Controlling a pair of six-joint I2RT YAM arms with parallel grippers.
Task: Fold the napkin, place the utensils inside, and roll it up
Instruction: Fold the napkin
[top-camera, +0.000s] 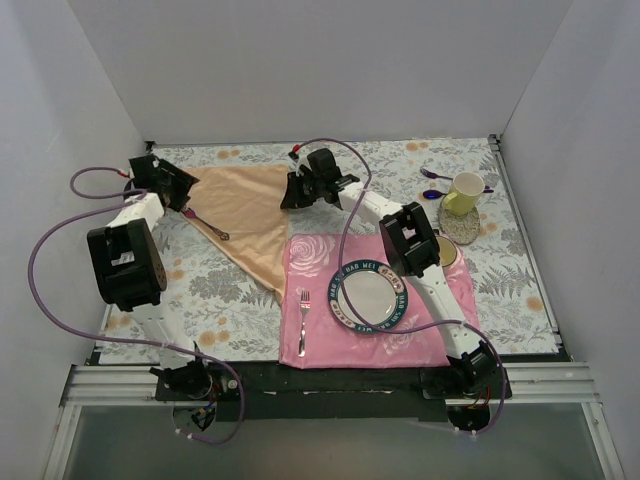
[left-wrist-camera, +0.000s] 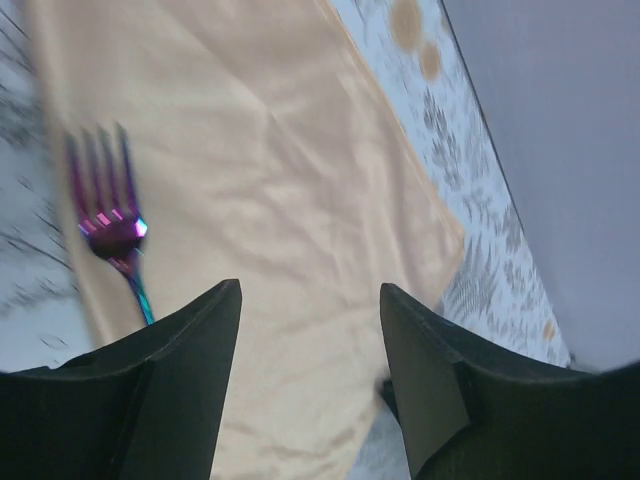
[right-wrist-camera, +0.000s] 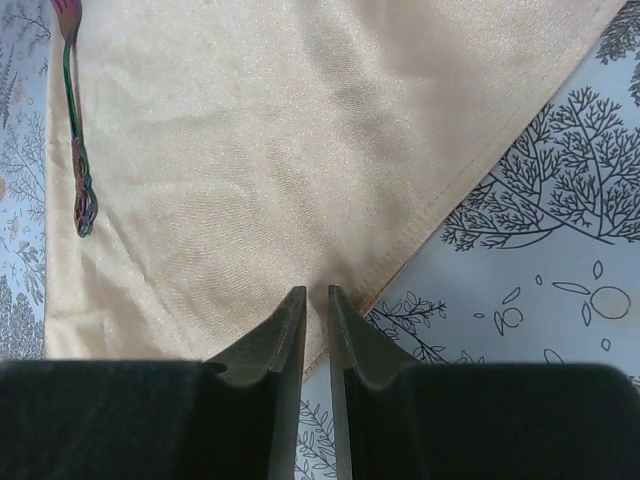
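The peach-gold napkin (top-camera: 245, 215) lies folded into a triangle on the floral tablecloth, its long point toward the front. A slim dark fork (top-camera: 207, 225) with a purple-teal sheen rests along its left edge, tines up in the left wrist view (left-wrist-camera: 110, 220). My left gripper (top-camera: 185, 197) hovers open over the napkin's left corner (left-wrist-camera: 280, 170), nothing between its fingers (left-wrist-camera: 310, 295). My right gripper (top-camera: 290, 193) is at the napkin's right edge, its jaws nearly together (right-wrist-camera: 316, 293) with the cloth's hem (right-wrist-camera: 260, 150) just beyond their tips. The fork (right-wrist-camera: 75, 140) lies far to the left in that view.
A pink rose-printed placemat (top-camera: 320, 262) at front centre carries a round plate (top-camera: 368, 297) and a silver fork (top-camera: 303, 320). A yellow cup (top-camera: 463, 192) on a coaster and purple spoons (top-camera: 435, 175) stand at the back right. White walls enclose three sides.
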